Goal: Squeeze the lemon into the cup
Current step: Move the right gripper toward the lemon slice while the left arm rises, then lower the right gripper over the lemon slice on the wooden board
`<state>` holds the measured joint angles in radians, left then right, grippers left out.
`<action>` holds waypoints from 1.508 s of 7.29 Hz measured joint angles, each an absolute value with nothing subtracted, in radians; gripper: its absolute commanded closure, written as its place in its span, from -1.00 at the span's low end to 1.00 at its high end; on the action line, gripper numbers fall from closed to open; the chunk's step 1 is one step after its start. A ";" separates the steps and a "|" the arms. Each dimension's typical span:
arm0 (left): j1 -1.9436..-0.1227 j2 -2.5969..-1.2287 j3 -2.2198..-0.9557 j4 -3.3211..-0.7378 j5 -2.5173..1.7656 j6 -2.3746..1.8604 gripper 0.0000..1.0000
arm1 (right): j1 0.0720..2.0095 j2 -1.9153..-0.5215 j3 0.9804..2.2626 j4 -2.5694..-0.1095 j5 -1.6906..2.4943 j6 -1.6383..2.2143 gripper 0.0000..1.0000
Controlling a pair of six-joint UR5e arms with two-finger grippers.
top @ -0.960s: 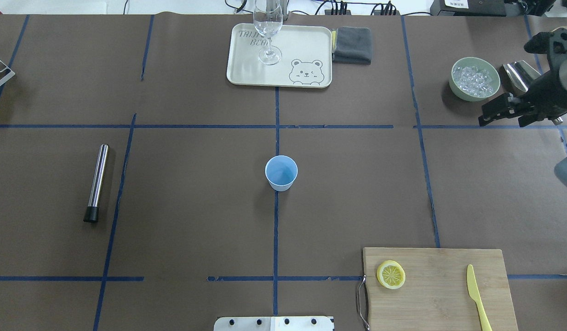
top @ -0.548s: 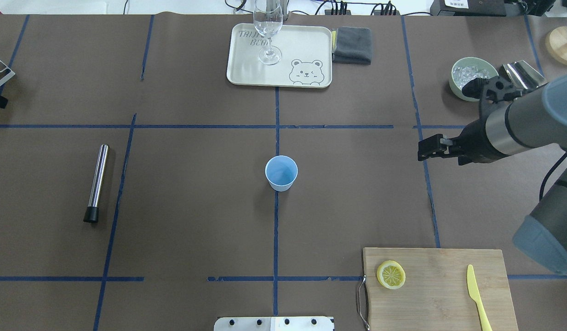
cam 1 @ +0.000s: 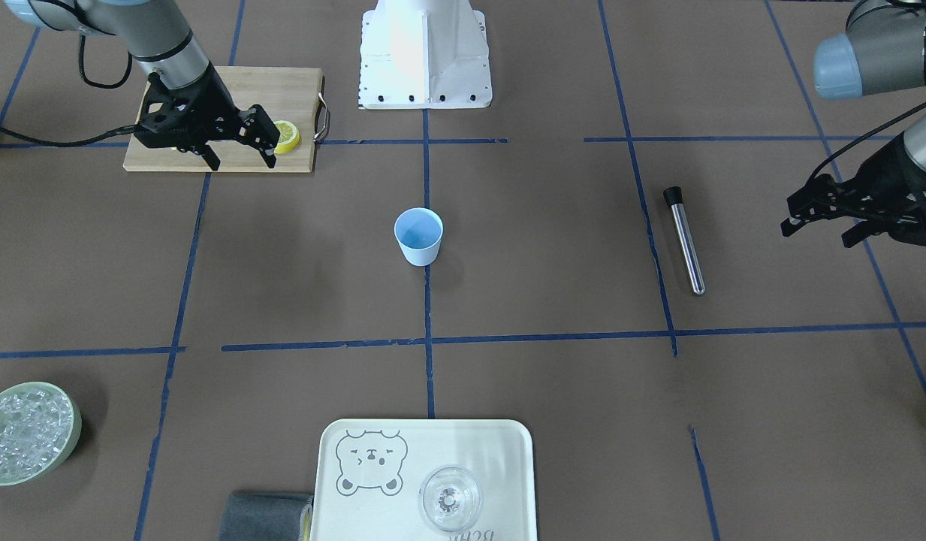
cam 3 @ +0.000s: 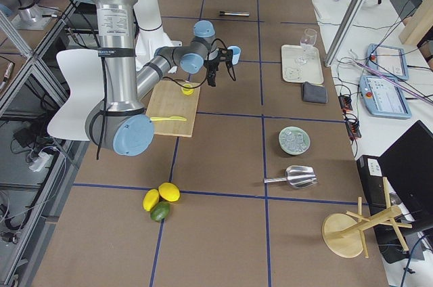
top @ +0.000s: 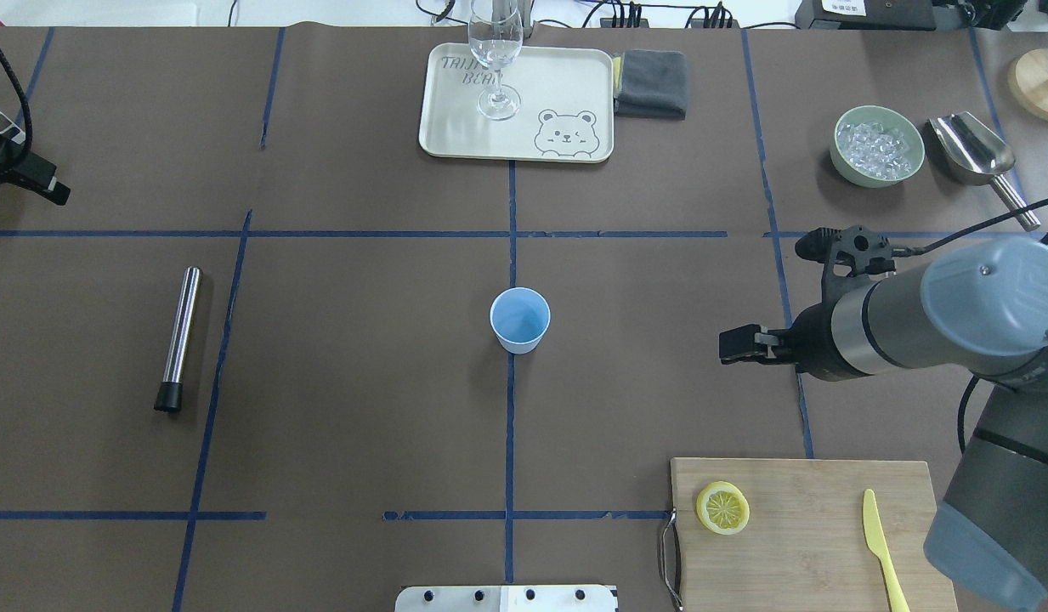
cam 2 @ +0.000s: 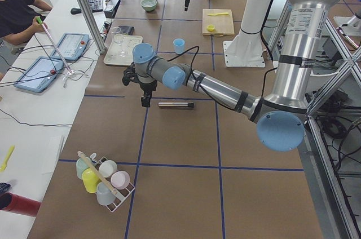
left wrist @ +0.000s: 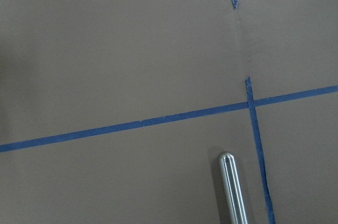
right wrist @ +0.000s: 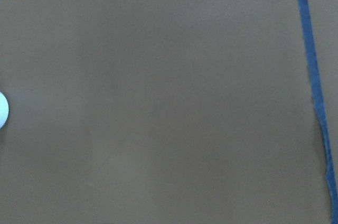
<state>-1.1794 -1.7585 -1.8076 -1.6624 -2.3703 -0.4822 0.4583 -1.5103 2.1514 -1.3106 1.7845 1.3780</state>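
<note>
The lemon slice (top: 722, 507) lies flat on the left end of the wooden cutting board (top: 812, 552) at the near right. In the front view my right gripper partly covers the lemon slice (cam 1: 288, 136). The light-blue cup (top: 519, 319) stands upright at the table's middle and also shows in the front view (cam 1: 418, 235). My right gripper (top: 731, 348) hovers open and empty above the table, between the cup and the board, with its jaws apart in the front view (cam 1: 239, 159). My left gripper (cam 1: 816, 233) is open and empty at the far left edge (top: 39, 183).
A steel muddler (top: 179, 337) lies at the left. A cream tray (top: 566, 85) with a stemmed glass (top: 495, 59) and a grey cloth (top: 651, 82) are at the back. A green bowl of ice (top: 879, 144), a metal scoop (top: 974, 149) and a yellow knife (top: 879, 544) are on the right.
My right arm has swung from beside the ice bowl toward the near side and the left, ending between cup and board. My left gripper has come into the overhead view at the left edge.
</note>
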 measured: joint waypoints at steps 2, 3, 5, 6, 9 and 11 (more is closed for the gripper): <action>-1.140 -1.778 -1.807 -1.666 -2.371 -0.530 -1.00 | 0.340 -1.509 2.151 -1.309 1.678 1.436 -1.00; -1.120 -1.786 -1.805 -1.679 -2.371 -0.563 -1.00 | 0.300 -1.510 2.143 -1.308 1.654 1.460 -1.00; -1.095 -1.792 -1.798 -1.722 -2.372 -0.623 -1.00 | 0.236 -1.521 2.132 -1.306 1.601 1.502 -1.00; -1.089 -1.793 -1.797 -1.732 -2.372 -0.635 -1.00 | 0.205 -1.530 2.132 -1.306 1.568 1.518 -1.00; -1.085 -1.793 -1.796 -1.739 -2.372 -0.643 -1.00 | 0.169 -1.557 2.132 -1.306 1.540 1.529 -1.00; -1.085 -1.793 -1.796 -1.739 -2.372 -0.644 -1.00 | 0.166 -1.566 2.132 -1.307 1.541 1.529 -1.00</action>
<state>-1.0846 -1.7931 -1.7958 -1.7395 -2.3715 -0.6442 0.1661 -1.5661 2.1320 -1.3068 1.5406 1.5294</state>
